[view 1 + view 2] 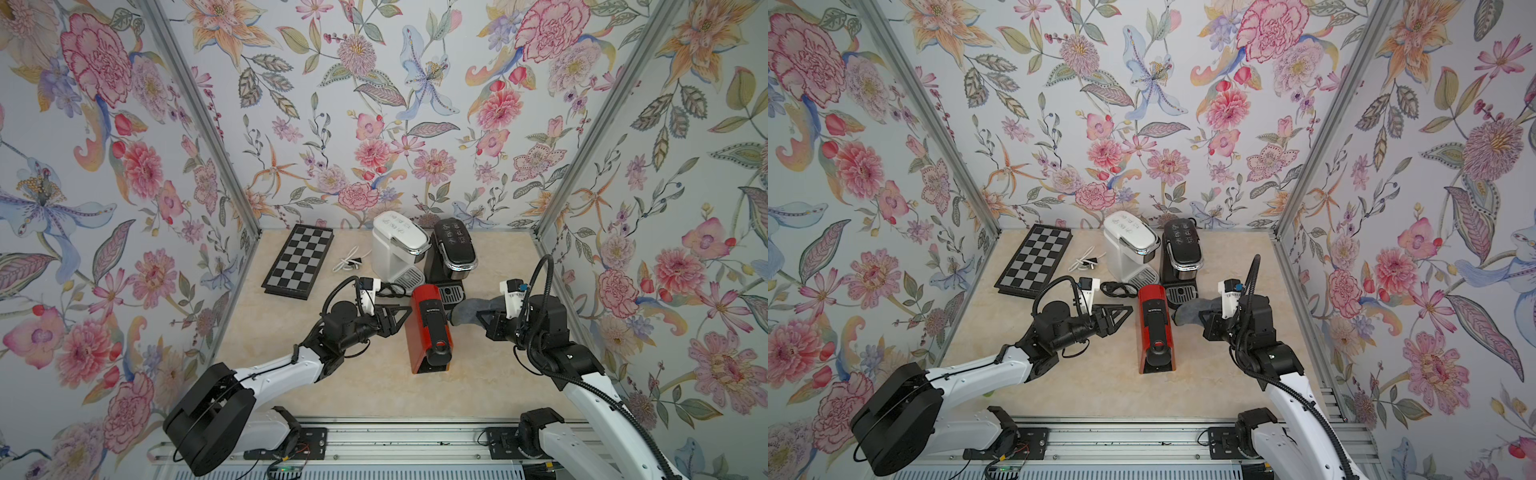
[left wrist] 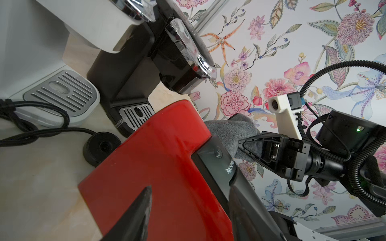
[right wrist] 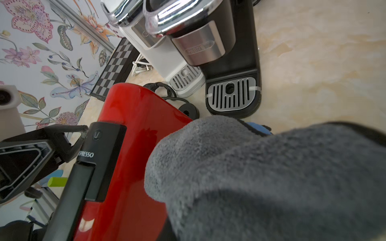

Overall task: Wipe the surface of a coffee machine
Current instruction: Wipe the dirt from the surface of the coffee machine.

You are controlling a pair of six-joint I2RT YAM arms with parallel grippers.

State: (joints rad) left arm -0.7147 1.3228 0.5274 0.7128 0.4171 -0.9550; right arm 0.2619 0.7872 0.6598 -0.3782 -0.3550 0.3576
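Left wrist view: right claw (image 2: 242,144) pinches plush grey cloth (image 2: 229,129) beside glossy red coffee machine (image 2: 156,156).

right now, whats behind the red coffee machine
Behind the red machine stand a black machine and a white machine, drip trays toward it, with a black cord and a small black disc on the table between. The table past those two is covered by them.
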